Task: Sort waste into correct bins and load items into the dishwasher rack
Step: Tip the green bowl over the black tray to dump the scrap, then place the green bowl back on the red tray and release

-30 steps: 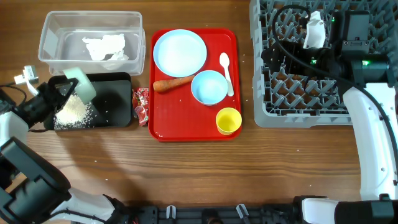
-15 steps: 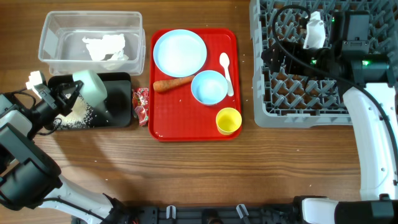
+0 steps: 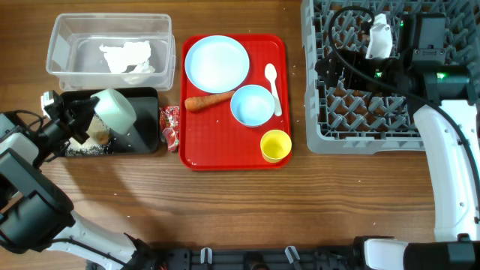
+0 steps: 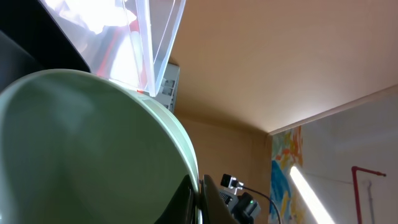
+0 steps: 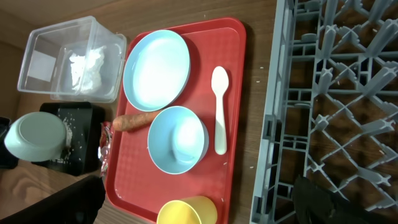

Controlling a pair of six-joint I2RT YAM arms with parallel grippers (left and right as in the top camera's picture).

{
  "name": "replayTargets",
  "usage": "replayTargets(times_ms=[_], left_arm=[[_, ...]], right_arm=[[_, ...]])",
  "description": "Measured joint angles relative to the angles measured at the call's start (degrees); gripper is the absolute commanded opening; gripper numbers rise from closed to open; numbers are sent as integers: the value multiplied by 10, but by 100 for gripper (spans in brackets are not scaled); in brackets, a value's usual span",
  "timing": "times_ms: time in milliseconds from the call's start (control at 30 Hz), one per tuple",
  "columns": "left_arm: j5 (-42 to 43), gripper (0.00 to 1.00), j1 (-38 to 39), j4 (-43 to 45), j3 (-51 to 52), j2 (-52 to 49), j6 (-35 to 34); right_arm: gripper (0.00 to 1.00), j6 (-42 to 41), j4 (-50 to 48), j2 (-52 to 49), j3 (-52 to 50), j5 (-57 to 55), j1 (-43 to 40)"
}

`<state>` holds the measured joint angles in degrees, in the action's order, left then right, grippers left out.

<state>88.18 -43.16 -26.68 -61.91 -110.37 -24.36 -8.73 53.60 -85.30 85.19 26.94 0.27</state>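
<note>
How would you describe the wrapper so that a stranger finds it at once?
Find the big red tray. In the gap between its left edge and the black tray lies the wrapper. It is small and shiny red, lying off both trays, unlike the carrot.

Left wrist view: the bowl (image 4: 81, 149) is cut off at left and bottom, the clear tub (image 4: 155, 37) at the top. Overhead, part of the black tray (image 3: 148, 139) is covered by that bowl. The yellow cup (image 5: 186, 213) is clipped by the right wrist view's lower edge.
</note>
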Motion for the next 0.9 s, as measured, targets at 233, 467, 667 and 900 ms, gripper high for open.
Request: replayTargets(times_ms=[233,467,667,900], left_arm=[[-15,4,14,90,0,14,-13],[-123,4,184,140,-12,222,-12],[-416,4,463,22,-22,285,42],[-701,4,681,-40,-22,221,128]], right_arm=[[100,0,0,0,0,0,0],[100,0,0,0,0,0,0],[100,0,0,0,0,0,0],[100,0,0,0,0,0,0]])
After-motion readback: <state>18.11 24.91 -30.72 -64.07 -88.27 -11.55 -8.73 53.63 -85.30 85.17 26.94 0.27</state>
